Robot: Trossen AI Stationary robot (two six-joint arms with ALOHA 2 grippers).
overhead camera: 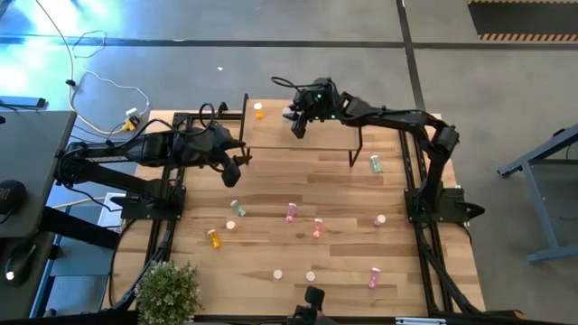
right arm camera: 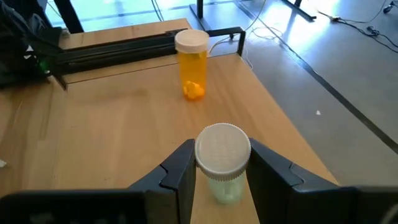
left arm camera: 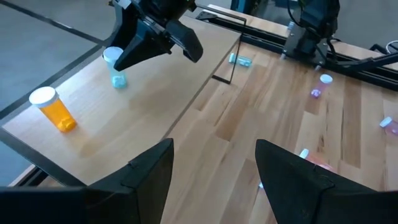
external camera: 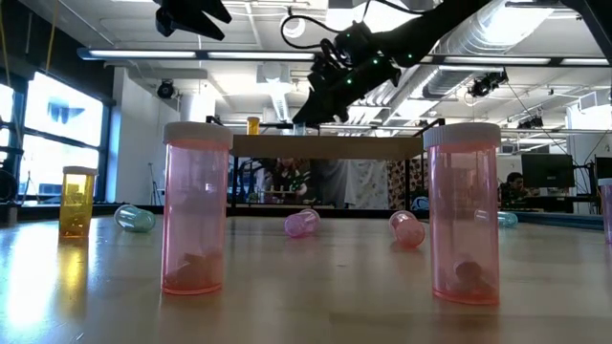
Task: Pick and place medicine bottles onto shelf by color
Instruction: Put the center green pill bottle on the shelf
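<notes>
Two bottles stand upright on the shelf (overhead camera: pixel 298 144): an orange bottle (right arm camera: pixel 191 64) near one far corner, with a small orange lump inside it, and a pale green bottle (right arm camera: pixel 222 162) a little way along the same edge. The right gripper (right arm camera: pixel 219 167) has its fingers closed around that green bottle, just under its white cap, with the bottle's base on the board.

On the tabletop (overhead camera: pixel 271 190) off the shelf I count ten more. One orange bottle (overhead camera: pixel 214 238) and one pale green bottle (overhead camera: pixel 237 208) are on the left arm's side of the shelf, with a small bottle (overhead camera: pixel 230 226) of unclear colour between them. A second pale green bottle (overhead camera: pixel 376 163) lies just beside the shelf's right leg. Three pink ones sit farther from the shelf: two (overhead camera: pixel 291 213) near the table's middle and one (overhead camera: pixel 374 278) toward the near edge. Another (overhead camera: pixel 379 220) stands on the right side. Two salmon bottles (external camera: pixel 196 207) stand upright nearest the low camera, each holding a few small pieces at the bottom.

The left gripper (overhead camera: pixel 237 165) hangs above the table beside the shelf's left end, fingers spread apart and holding nothing.
</notes>
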